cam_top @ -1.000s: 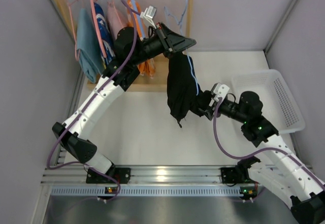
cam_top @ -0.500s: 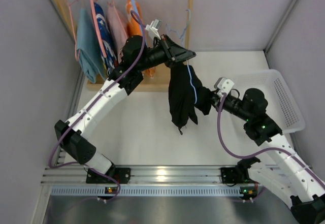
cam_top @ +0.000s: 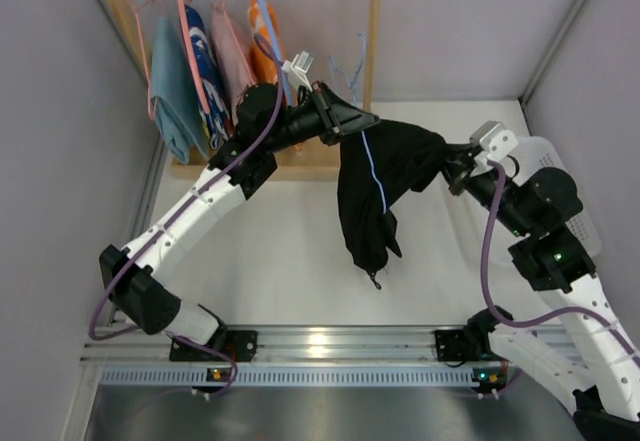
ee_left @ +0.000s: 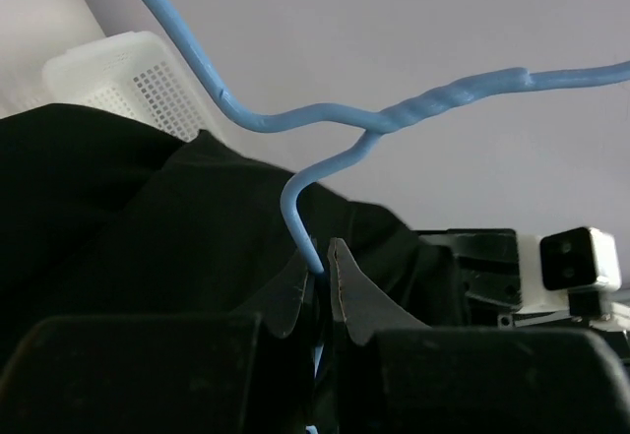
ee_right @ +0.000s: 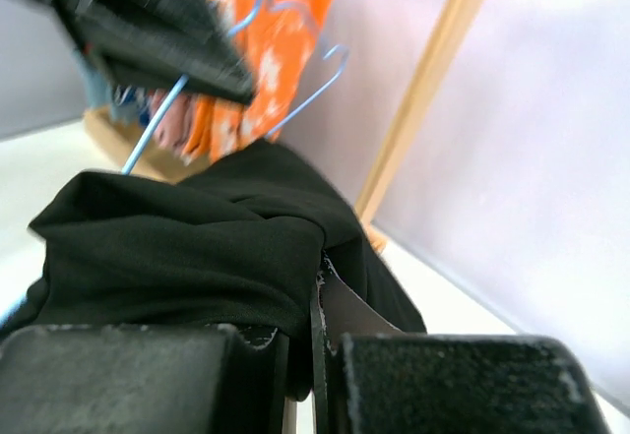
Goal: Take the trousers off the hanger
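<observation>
The black trousers [cam_top: 365,196] hang draped over a blue wire hanger [ee_left: 295,208] in mid-air in front of the rack. My left gripper [cam_top: 345,121] [ee_left: 322,257] is shut on the hanger's wire just below its twisted neck. My right gripper [cam_top: 452,166] [ee_right: 317,281] is shut on a bunched fold of the black trousers [ee_right: 177,247] and holds their upper part stretched out to the right. The rest of the cloth dangles below the hanger. The orange patterned trousers [cam_top: 265,46] [ee_right: 285,50] hang on the rack behind.
The wooden rack [cam_top: 375,31] stands at the back left with a blue garment [cam_top: 175,81] and a pink one [cam_top: 235,56] on hangers. A white mesh basket [cam_top: 588,231] [ee_left: 118,70] sits at the right, partly under my right arm. Walls close in on three sides.
My right gripper has shut on the black trousers and drawn them up and to the right, stretching the cloth sideways off the hanger. The left gripper kept hold of the hanger and shifted slightly.
</observation>
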You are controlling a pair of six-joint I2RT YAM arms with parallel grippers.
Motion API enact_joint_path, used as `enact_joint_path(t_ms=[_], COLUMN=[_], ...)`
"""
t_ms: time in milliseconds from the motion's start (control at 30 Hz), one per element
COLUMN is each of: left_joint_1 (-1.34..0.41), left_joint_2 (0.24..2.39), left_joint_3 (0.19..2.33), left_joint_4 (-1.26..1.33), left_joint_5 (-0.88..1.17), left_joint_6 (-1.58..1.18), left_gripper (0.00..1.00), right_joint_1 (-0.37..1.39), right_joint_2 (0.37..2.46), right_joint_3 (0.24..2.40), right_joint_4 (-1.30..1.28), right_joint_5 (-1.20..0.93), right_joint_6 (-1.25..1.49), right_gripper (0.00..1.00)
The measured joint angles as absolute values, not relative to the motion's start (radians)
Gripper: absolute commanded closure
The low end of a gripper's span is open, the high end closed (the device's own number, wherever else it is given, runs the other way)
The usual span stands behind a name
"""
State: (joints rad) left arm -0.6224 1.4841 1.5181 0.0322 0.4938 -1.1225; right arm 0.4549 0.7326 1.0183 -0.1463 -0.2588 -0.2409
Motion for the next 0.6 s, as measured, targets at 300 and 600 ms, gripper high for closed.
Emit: enact_joint_path(t_ms=[300, 600], left_joint_1=[-0.622, -0.622], left_joint_2=[1.416, 1.357], left_joint_3=[1.412, 1.284], left_joint_4=[0.065, 0.074], left_joint_5=[0.501, 0.537], left_joint_6=[-1.11, -1.084], left_gripper=[1.0, 1.0], right_joint_1=[0.455, 0.454], right_joint_2=[0.786, 0.851], right_joint_3=[1.194, 1.28], right_joint_4=[-0.085, 0.046], right_joint_5=[-0.109, 0.038], right_joint_6=[-0.232, -0.286], right_gripper=[1.0, 1.0])
